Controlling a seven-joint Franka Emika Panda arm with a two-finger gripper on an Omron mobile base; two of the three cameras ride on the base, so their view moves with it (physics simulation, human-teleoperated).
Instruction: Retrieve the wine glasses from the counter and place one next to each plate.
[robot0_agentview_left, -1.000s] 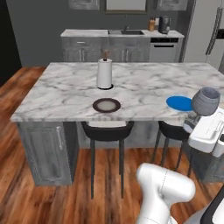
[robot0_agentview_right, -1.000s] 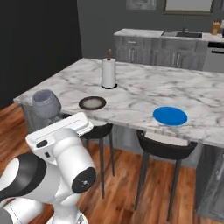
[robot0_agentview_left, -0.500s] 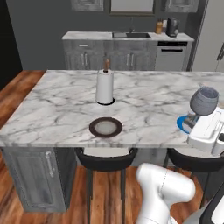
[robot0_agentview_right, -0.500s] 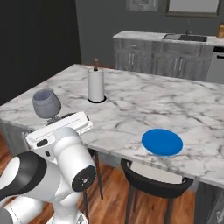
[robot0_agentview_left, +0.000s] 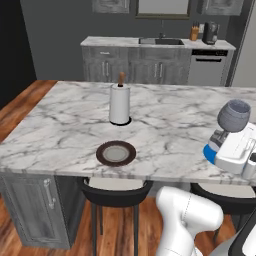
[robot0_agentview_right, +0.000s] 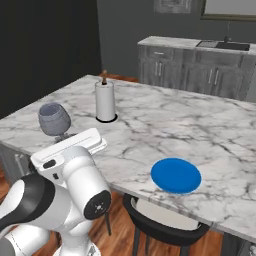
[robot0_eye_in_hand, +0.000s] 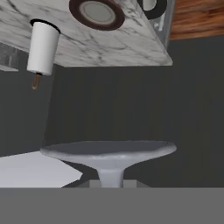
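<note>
Wine glass stands upright, stem pinched in nearly closed jaws.

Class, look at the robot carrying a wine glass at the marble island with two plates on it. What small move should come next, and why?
Probably carry the wine glass forward over the island and lower it beside the blue plate. The gripper holds it by the stem, upright, above the island's near edge, and bare marble lies beside that nearer plate. The brown-rimmed plate sits farther off, by the paper towel roll.
</note>
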